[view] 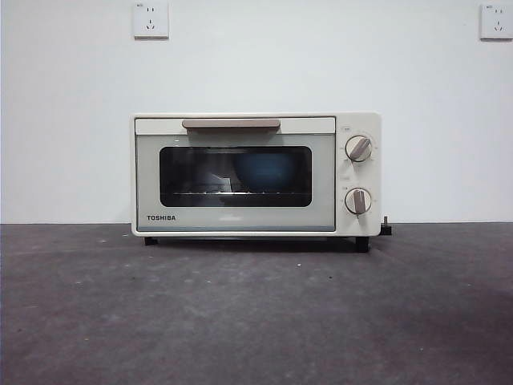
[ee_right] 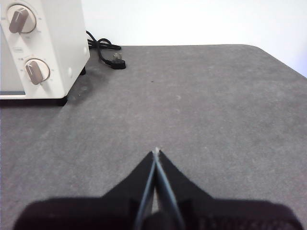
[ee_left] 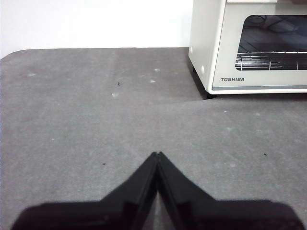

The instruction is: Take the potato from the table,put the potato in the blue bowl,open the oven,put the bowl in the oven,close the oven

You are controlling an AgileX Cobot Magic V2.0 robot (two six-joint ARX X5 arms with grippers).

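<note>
1. the oven [view: 255,175] stands in the middle of the front view on the desk [view: 256,313], against a white wall [view: 256,64]. its door is up and closed, with the handle [view: 231,123] across the top edge.
2. through the dark glass the bowl [view: 268,170] shows as a blue shape on the rack, right of centre in the window.
3. the potato cannot be made out; the bowl's inside is hidden behind the glass.
4. two knobs [view: 358,148] sit one above the other on the oven's right panel.
5. the left gripper [ee_left: 157,154] is clenched, its jaws meeting at the tips, holding nothing. it hangs over bare desk, well apart from the oven's lower left corner, which fills the upper right of that frame.
6. the right gripper [ee_right: 156,152] is likewise pressed shut and empty, over bare desk, with the oven's knob side at the upper left of its frame.
7. a black cord and plug [ee_right: 116,61] lie on the desk just beside the oven's right side.
8. two wall sockets [view: 151,19] sit at the top of the front view.
</note>
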